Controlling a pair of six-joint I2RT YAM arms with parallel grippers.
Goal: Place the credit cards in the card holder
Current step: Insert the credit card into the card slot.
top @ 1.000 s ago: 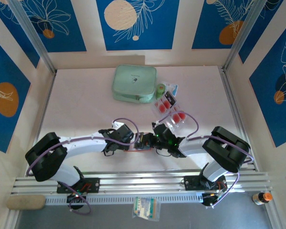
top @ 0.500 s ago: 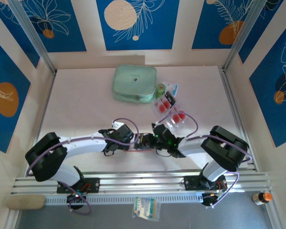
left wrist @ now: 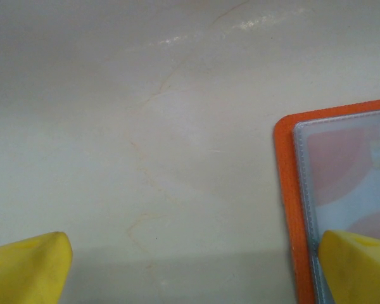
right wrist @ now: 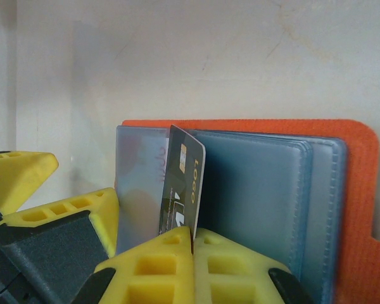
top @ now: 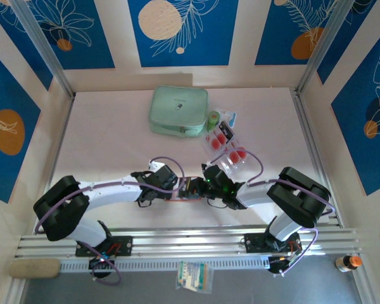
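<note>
Step in hand, as we judge it: seating one card in a pocket. R gripper [right wrist: 193, 239] jaws are clamped on a credit card [right wrist: 182, 180], dark face to the wrist cam. The card stands on edge, long axis running away from the jaws, free end leaning slightly and pointing into the card holder [right wrist: 361, 183]; we cannot tell whether it has entered a slot. Holder lies open and flat on the table [left wrist: 145, 126], between both arms. L gripper [left wrist: 191, 269] jaws wide apart, holding nothing, one fingertip over holder's edge. Next move calls for lining card edge w/ pocket mouth, then pushing along the long axis
</note>
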